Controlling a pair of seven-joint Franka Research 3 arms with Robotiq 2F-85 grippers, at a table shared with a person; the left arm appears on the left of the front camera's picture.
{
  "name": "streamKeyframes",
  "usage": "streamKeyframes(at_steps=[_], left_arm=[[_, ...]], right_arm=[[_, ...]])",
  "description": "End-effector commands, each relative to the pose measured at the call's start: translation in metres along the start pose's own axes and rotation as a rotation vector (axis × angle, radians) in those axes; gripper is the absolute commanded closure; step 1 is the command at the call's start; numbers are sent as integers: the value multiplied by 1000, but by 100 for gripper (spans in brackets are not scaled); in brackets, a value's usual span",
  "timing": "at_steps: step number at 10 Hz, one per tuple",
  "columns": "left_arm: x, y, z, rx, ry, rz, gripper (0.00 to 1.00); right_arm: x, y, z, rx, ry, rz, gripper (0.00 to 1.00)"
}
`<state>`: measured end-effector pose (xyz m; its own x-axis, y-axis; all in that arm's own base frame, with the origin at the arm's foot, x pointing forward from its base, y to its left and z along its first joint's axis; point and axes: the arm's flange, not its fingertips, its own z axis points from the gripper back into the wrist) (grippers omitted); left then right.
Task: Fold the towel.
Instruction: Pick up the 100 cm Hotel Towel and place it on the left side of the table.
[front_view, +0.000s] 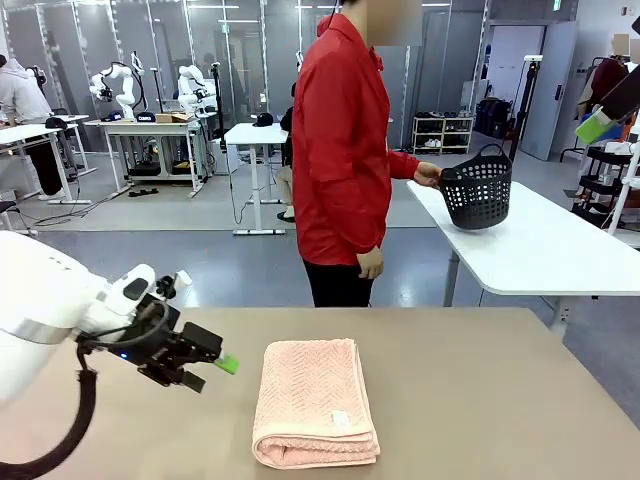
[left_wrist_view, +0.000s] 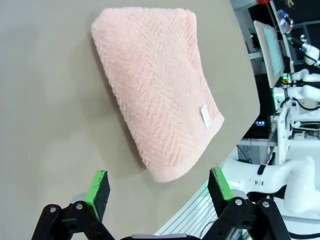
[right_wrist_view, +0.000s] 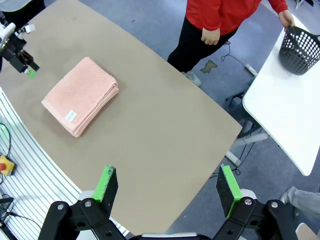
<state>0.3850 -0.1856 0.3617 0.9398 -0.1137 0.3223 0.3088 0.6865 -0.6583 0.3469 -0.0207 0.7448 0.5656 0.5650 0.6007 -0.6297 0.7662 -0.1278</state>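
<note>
Salmon-pink herringbone terry towel (front_view: 315, 403) folded, lying flat near the brown table's (front_view: 480, 400) middle. Left gripper (left_wrist_view: 159, 187) spread wide, empty, hovering just left of it. Right gripper (right_wrist_view: 167, 187) likewise released, high above the table's right side.

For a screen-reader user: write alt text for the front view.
A folded salmon-pink towel lies on the tan table, with the left gripper hovering just to its left. Beyond the table, a person in a red jacket holds a black basket on a white table.
</note>
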Motion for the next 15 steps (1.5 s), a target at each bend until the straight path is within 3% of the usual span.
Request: streamKeyframes(at_steps=[1, 6, 9, 13, 14, 15], left_arm=[[13, 9, -28, -51, -51, -18, 0], [23, 28, -89, -150, -62, 49, 0], [24, 37, -113, -137, -61, 77, 0], [25, 49, -132, -252, -33, 165, 0], [26, 47, -135, -263, -30, 162, 34], [26, 46, -138, -257, -15, 153, 56]], right_arm=[[-1, -1, 1, 2, 3, 6, 0], [-1, -1, 1, 2, 3, 6, 0], [-1, -1, 1, 2, 3, 6, 0], [-1, -1, 1, 2, 3, 6, 0], [-1, -1, 1, 2, 3, 6, 0], [-1, -1, 1, 2, 3, 6, 0]])
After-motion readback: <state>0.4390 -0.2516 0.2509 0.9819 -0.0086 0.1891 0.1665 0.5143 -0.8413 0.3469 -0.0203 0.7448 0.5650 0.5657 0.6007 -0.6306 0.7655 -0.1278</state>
